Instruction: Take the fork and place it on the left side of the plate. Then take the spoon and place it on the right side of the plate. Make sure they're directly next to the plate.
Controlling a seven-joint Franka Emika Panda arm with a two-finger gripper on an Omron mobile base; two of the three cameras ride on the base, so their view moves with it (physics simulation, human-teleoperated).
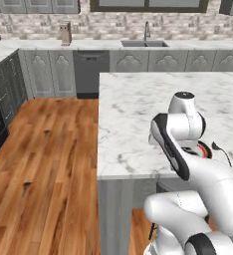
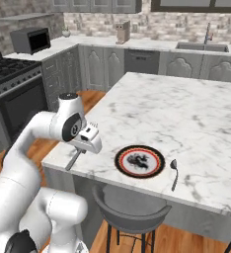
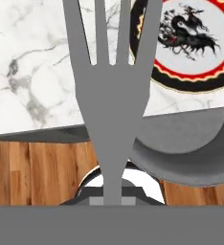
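My gripper [image 2: 84,147] is shut on the fork [image 2: 74,160], a slim grey piece that slants down and to the left from the fingers, over the island's near left corner. In the hand view the fork [image 3: 109,91] fills the middle, its tines pointing away over the counter edge. The plate [image 2: 139,161], white with a red and black rim and a dark figure, lies to the right of the fork, apart from it; in the hand view the plate [image 3: 190,43] is at the upper right. The spoon [image 2: 174,174] lies just right of the plate; the spoon [image 1: 221,150] also shows past my arm.
The marble island counter [image 2: 186,113] stretches far back and right. A grey stool [image 2: 130,210] stands under the counter's near edge, below the plate. The stove [image 2: 19,94] and cabinets are off to the left, and the sink [image 2: 204,47] is on the back counter.
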